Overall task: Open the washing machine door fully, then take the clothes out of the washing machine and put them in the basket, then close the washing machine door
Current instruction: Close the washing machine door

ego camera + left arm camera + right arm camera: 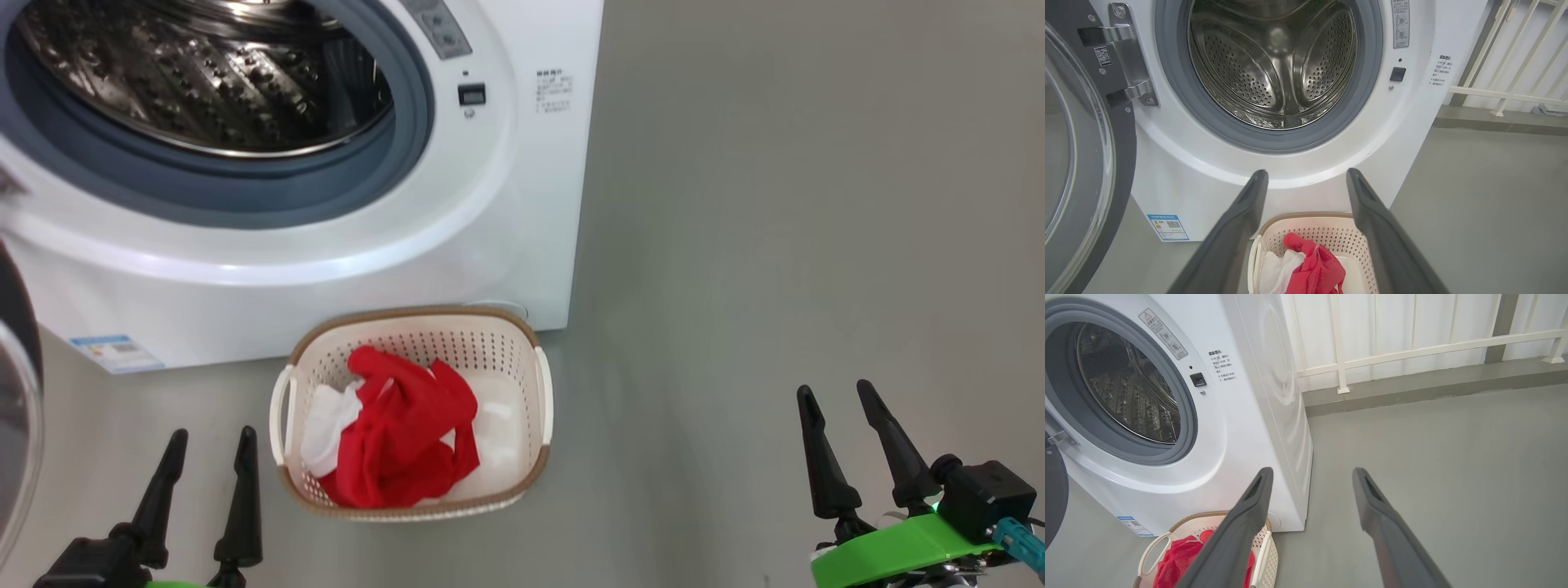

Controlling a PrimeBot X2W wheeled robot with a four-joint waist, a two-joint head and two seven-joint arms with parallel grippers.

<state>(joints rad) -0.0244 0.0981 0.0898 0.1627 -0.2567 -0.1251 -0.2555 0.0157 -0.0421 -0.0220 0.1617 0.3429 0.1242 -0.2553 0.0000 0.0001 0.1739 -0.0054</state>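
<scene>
The white washing machine (343, 261) stands with its steel drum (1274, 69) bare inside. Its black-rimmed glass door (1081, 163) is swung wide open to the left. On the floor in front sits the cream basket (539, 392), with red and white clothes (400, 433) bunched inside it. My left gripper (211, 447) hangs open and holding nothing, just left of the basket. My right gripper (837, 400) is open too, well to the right over bare floor. In the left wrist view my fingers (1241, 220) frame the basket (1327, 228).
Grey floor (775, 245) stretches to the right of the machine. A white railing (1412, 351) on a low kerb runs behind it. The open door (16, 408) juts out at the far left, close to my left arm.
</scene>
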